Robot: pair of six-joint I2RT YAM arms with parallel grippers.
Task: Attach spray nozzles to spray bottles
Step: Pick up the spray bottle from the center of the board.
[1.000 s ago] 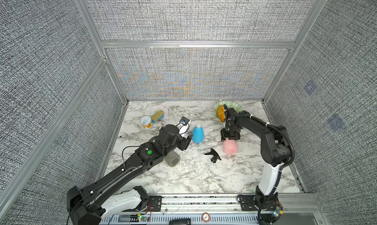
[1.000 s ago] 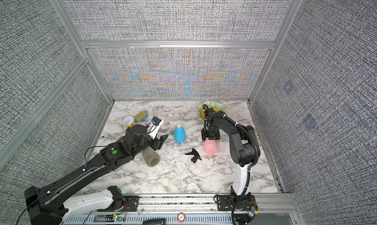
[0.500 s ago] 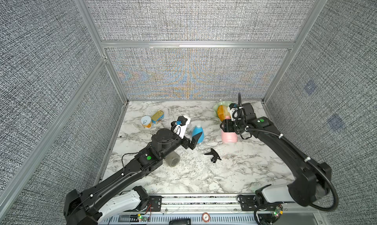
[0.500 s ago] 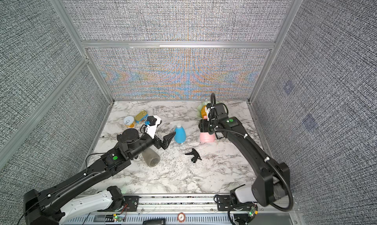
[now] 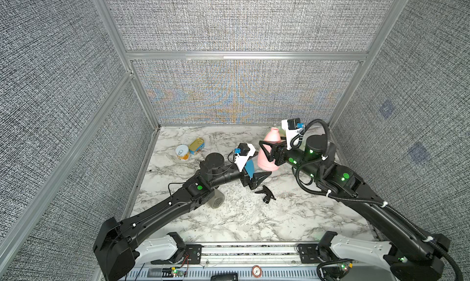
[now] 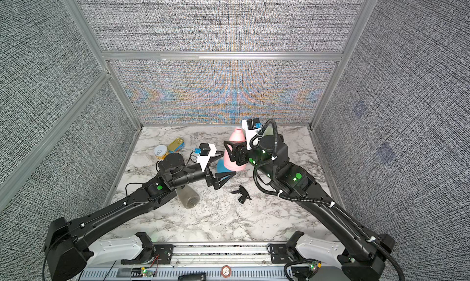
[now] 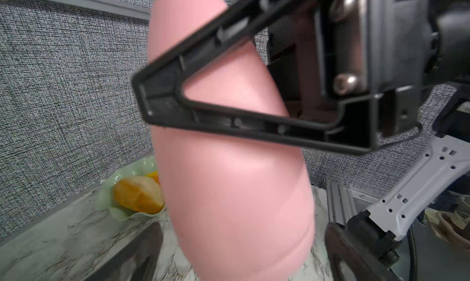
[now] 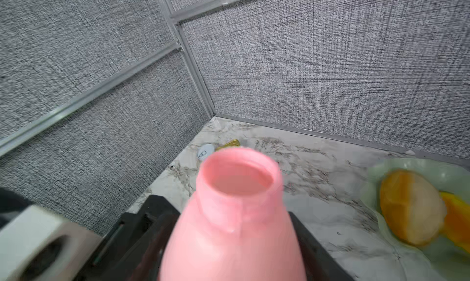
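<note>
I have the right gripper (image 5: 264, 148) pinching the pink tapering plastic bottle (image 5: 273, 138) across the middle of its body, one black finger on each side. The bottle leans slightly and is held above the middle of the white-and-grey marble tabletop (image 5: 229, 216). Its base is clear of the surface. From the right wrist camera I look down on its neck, and the round mouth is open.

The left gripper (image 6: 229, 163) is spread wide and grips nothing. It points across at the pink bottle. In the left wrist view that bottle's lower body fills the space ahead of the gripper, with one of the right gripper's fingers (image 7: 229, 124) lying across it. I cannot tell whether the left fingers touch it.

The blue tapering plastic bottle (image 5: 249, 166) stands on the table, well below the pink one, half hidden behind the left wrist. In a top view it shows between the left fingers, though I cannot judge whether it is actually inside them. The smoky grey translucent bottle (image 6: 187, 197) lies on its side under the left forearm. The black trigger spray nozzle (image 5: 265, 192) lies loose on the marble, near the left gripper and on my side of it.

A round tin can (image 5: 182, 152) and a flat yellow tin (image 5: 196, 146) sit together at the far left. A pale green dish (image 8: 381, 170) holding an orange fruit-like lump (image 8: 409, 206) sits in the far right corner.
</note>
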